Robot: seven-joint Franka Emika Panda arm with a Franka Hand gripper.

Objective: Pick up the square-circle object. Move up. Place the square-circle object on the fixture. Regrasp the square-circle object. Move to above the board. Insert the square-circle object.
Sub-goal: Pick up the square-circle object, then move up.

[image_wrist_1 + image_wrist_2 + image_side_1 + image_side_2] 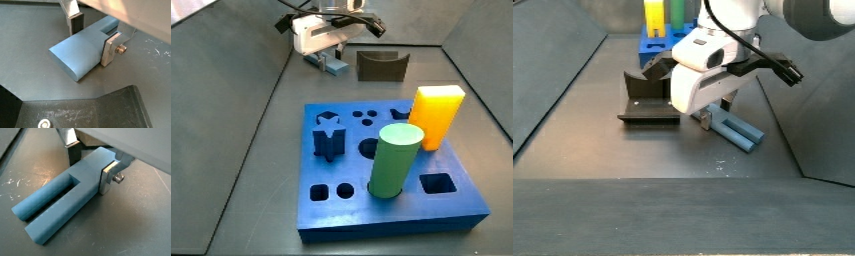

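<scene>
Board: the thick bright-blue square slab with shaped cut-outs (pixel 385 180) fills the lower centre of a side view. It carries a tall green cylinder (pixel 396 160) and an orange-yellow square block (pixel 436 116), and I judge it is not needed yet.

Fixture: the dark olive-brown notched block on its base plate (pixel 647 98) sits left of centre in a side view, just beside the gripper.

Gripper: the white two-finger gripper (pixel 714 112) is low over the grey floor at upper left of a side view (pixel 325 57). Its silver plates with dark pads (pixel 111 49) sit against both sides of the bar. I read it as closed on the piece or nearly so.

Square-circle object: the small pale grey-blue elongated bar (pixel 63 203) lies on the floor, right of the fixture, with its forked end pointing away from the fingers.

Step in hand: picking up, I judge. I would confirm both pads bear flat on the bar's sides, squeeze firmly, then lift straight up so the bar does not swing or tilt.
</scene>
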